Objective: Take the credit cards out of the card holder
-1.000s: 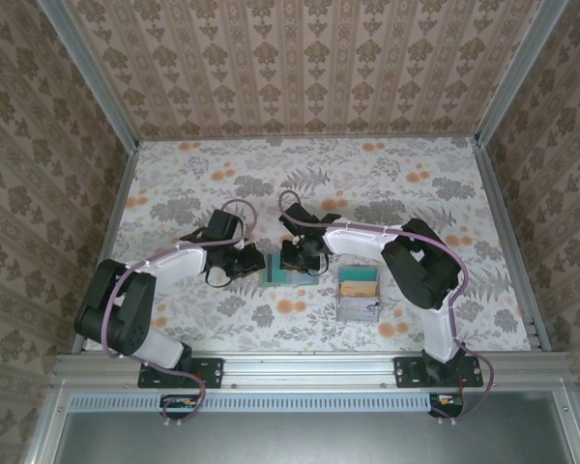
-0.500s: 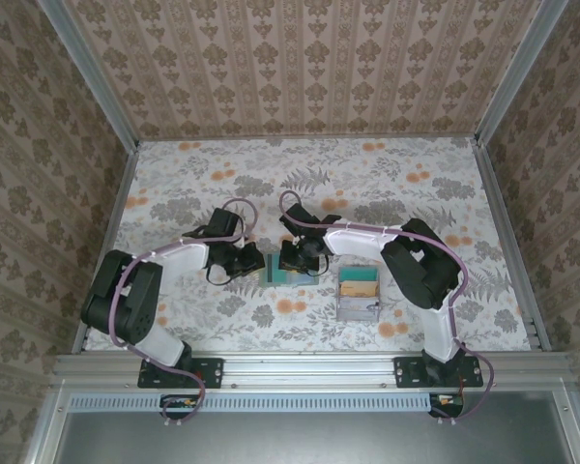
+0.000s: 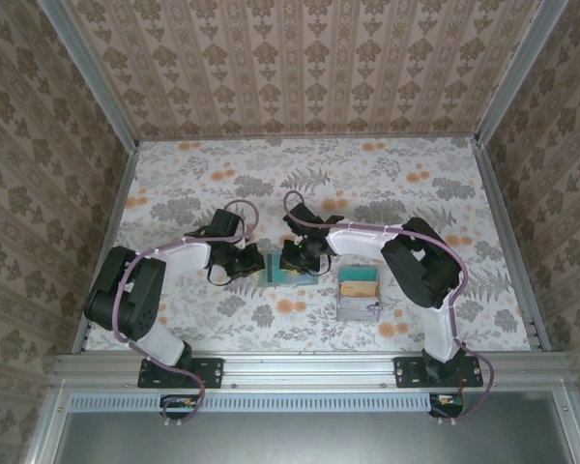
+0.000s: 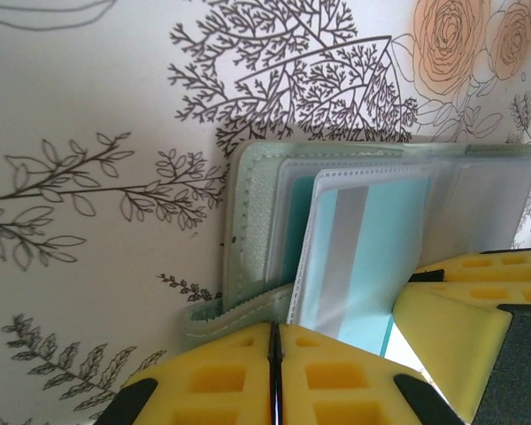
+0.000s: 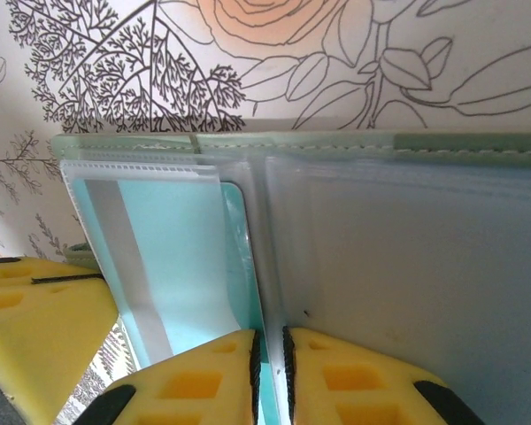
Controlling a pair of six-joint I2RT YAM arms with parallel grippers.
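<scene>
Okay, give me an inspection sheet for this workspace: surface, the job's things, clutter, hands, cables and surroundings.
Surface: floral table, flat, no spills seen.
Job's things: card holder lies open between the two hands; a teal card with a grey stripe sits in a clear sleeve, not yet out.
Clutter: grey tray to the right of the holder, with teal and tan contents.
Hands: left hand shut on the holder's green edge; right hand closing on the teal card's edge.
Cables: purple cables loop along both arms, clear of the holder.
Surroundings: wallpapered walls on three sides; metal frame along the near edge.
</scene>
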